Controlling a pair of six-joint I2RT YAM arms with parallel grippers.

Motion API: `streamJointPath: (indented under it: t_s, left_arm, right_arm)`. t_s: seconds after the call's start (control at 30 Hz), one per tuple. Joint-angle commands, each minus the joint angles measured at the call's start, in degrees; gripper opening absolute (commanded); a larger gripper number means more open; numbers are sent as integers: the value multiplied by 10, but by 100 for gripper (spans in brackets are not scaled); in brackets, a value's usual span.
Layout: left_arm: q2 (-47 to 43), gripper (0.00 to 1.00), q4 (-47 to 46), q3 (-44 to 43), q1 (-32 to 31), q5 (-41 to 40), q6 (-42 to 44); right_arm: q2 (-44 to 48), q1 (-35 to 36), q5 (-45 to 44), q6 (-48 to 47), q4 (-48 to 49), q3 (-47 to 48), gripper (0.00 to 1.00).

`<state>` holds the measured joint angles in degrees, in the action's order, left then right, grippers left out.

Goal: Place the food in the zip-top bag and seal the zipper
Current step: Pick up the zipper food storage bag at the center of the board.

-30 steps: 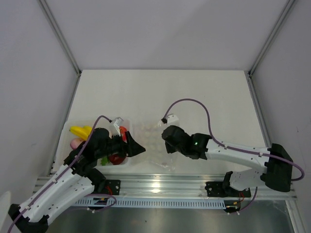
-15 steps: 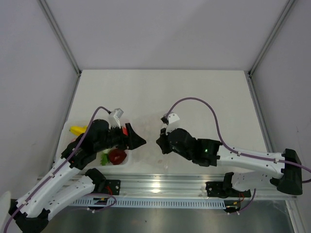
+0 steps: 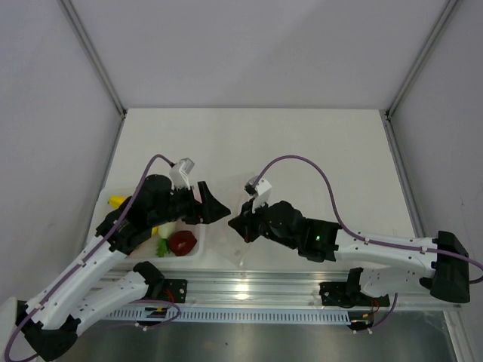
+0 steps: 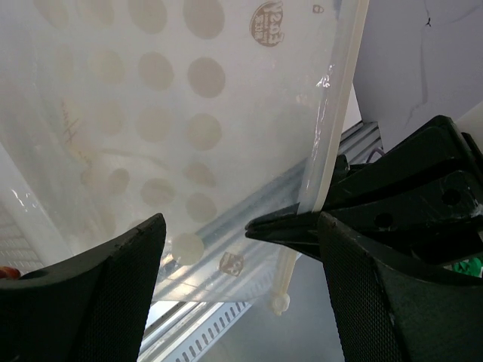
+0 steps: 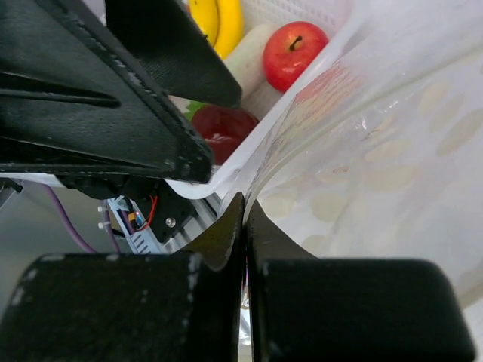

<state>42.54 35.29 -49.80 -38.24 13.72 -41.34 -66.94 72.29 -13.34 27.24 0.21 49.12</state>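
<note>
The clear zip-top bag [image 4: 151, 113], printed with pale dots, hangs between my two grippers; it is faint in the top view [image 3: 240, 253]. Its zipper strip [image 4: 336, 113] runs down the mouth edge. My right gripper [image 5: 245, 204] is shut on that edge of the bag [image 5: 377, 151]; from above it [image 3: 235, 222] sits right next to my left gripper [image 3: 219, 213]. My left gripper [image 4: 238, 234] is open and empty, its fingers [image 4: 113, 286] spread in front of the bag. The red apple [image 5: 294, 53], banana [image 5: 215, 19], white radish [image 5: 245, 64] and dark red one [image 5: 223, 128] lie in the tray.
The shallow white tray [image 3: 198, 255] sits at the near left of the table, under my left arm. The metal rail [image 3: 249, 286] runs along the table's near edge. Grey walls enclose the table on three sides.
My right gripper has moved left with the bag's edge, lifting it off the table. My left gripper has risen from the tray.
</note>
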Motion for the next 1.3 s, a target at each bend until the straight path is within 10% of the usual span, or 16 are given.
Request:
streamJointPath:
  t_s: [0.0,0.43,1.27]
  left_arm:
    - [12,83,1,-25,-4,-3,18]
    - [-40,77,-10,33,-12,-20,14]
    - [-74,84,-31,91,-260,-293,-65]
  right_arm:
    - [-13,4,26,-10,65,-3,0]
    - [15,-4,-95,125,-73,15,0]
    - [-117,43,-242,333,-220,203,0]
